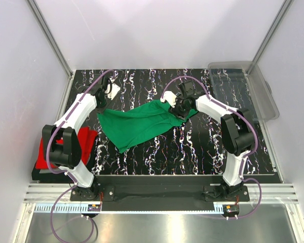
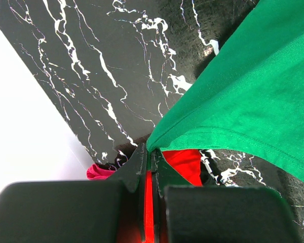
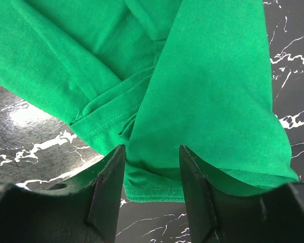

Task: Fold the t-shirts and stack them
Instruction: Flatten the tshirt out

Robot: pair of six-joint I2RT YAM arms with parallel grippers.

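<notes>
Lying crumpled across the middle of the counter (image 1: 202, 147), the green t-shirt (image 1: 139, 125) runs slantwise from the far right towards the near left, its cloth creased and partly doubled over itself. Its far left corner is drawn up off the surface. The left tool (image 2: 151, 154) is pressed together on the hem there, pinching the cloth between its fingers, and the fabric slopes away from that point in a taut sheet. At the shirt's right end the right tool (image 3: 152, 152) hangs just above the cloth with its fingers spread. A hemmed edge and a folded layer show in the gap between them, and neither finger grips the cloth. A red t-shirt (image 1: 87, 137) sits at the near left edge of the counter, partly hidden under the left arm and well apart from the right tool. A clear plastic bin (image 1: 256, 88) stands at the far right corner.
</notes>
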